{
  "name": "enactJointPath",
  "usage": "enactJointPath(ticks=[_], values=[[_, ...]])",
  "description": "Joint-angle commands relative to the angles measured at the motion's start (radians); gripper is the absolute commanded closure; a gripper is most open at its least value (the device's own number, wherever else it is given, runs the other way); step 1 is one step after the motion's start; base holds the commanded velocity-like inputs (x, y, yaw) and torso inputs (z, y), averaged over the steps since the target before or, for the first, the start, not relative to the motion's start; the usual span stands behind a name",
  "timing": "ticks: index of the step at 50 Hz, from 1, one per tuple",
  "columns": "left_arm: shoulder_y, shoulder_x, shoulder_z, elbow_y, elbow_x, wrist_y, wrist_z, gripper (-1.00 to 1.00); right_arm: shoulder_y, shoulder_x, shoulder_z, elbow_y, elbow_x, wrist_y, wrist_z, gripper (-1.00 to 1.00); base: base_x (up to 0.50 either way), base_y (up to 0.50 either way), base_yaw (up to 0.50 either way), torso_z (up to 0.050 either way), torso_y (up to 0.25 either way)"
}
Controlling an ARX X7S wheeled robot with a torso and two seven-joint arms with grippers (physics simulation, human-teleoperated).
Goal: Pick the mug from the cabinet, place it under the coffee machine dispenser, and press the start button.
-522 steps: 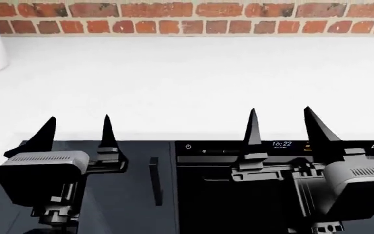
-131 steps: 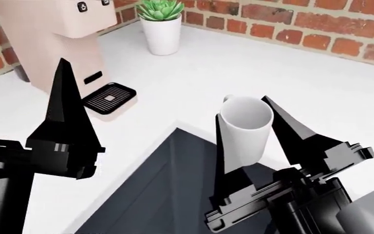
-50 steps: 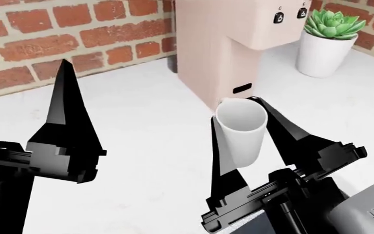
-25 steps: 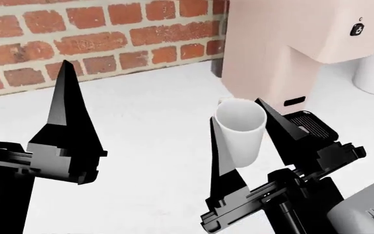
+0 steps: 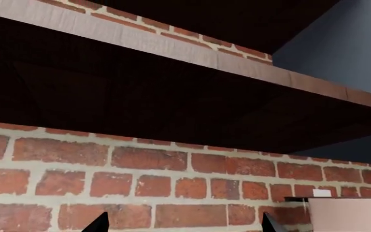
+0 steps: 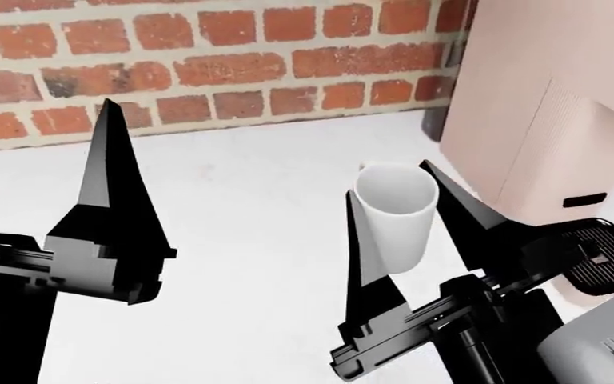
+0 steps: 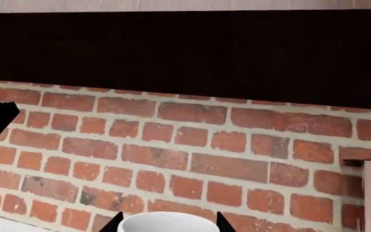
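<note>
- One small plain white mug [image 6: 395, 214], upright, pinched between the two black fingers of the right gripper [image 6: 392, 210], held above the white countertop [image 6: 243, 208].
- One pale pink-beige coffee machine [image 6: 542, 120] close on the right, farther right in view than half a second ago; black drip tray [image 6: 595, 256] now partly hidden.
- Left gripper [image 6: 35, 172] raised alongside, fingers spread, holding nothing.
- Red brick wall [image 6: 179, 56] behind.

A red brick wall [image 6: 211, 68] with pale mortar runs along the back edge of a plain white counter [image 6: 243, 240]. Higher up, a dark wooden shelf [image 5: 172, 53] juts out from the brick and throws deep shadow beneath it, with a flat grey-blue panel [image 5: 347, 53] beside it. The light is even and soft.
</note>
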Motion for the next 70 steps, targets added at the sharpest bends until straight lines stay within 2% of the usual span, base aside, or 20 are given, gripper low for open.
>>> enactJointPath(ticks=[1,5,12,23,34,38,42,57,70], values=[[-0.005,-0.008,0.010,0.002,0.003,0.007,-0.007,-1.00,0.005,0.000,0.000,-0.004,-0.019,0.008,0.003,1.00,0.02,0.08,0.50,0.000,0.000],[-0.006,-0.013,0.012,0.004,0.002,0.010,-0.013,-1.00,0.003,0.001,-0.003,-0.001,-0.009,-0.008,-0.014,1.00,0.00,0.00,0.00,0.000,0.000],[-0.010,-0.020,0.018,0.007,0.003,0.016,-0.020,-1.00,-0.005,0.008,-0.002,0.024,0.029,-0.070,-0.062,1.00,0.49,-0.09,0.00,0.000,0.000],[-0.016,-0.028,0.028,0.006,0.003,0.026,-0.027,-1.00,-0.002,0.002,-0.004,0.034,0.055,-0.081,-0.075,1.00,0.49,-0.09,0.00,0.000,0.000],[-0.027,-0.029,0.040,-0.001,-0.001,0.034,-0.029,-1.00,0.023,-0.009,-0.013,0.029,0.085,-0.037,-0.064,1.00,0.24,-0.49,0.00,0.000,0.001],[-0.028,-0.031,0.043,-0.004,-0.001,0.036,-0.030,-1.00,0.021,-0.006,-0.013,0.020,0.060,-0.026,-0.045,1.00,0.22,-0.20,0.00,0.000,0.000],[-0.030,-0.031,0.046,-0.005,-0.001,0.035,-0.030,-1.00,0.005,0.014,0.020,0.065,0.112,-0.070,-0.008,1.00,0.00,0.00,0.00,0.000,0.000],[-0.050,-0.026,0.067,-0.004,0.005,0.017,-0.038,-1.00,0.006,0.063,0.103,0.233,0.214,-0.051,0.164,1.00,0.00,0.00,0.00,0.000,0.000],[-0.055,-0.033,0.072,-0.007,-0.001,0.030,-0.038,-1.00,0.029,0.050,0.126,0.299,0.224,-0.028,0.199,1.00,0.00,0.00,0.00,0.000,0.000]])
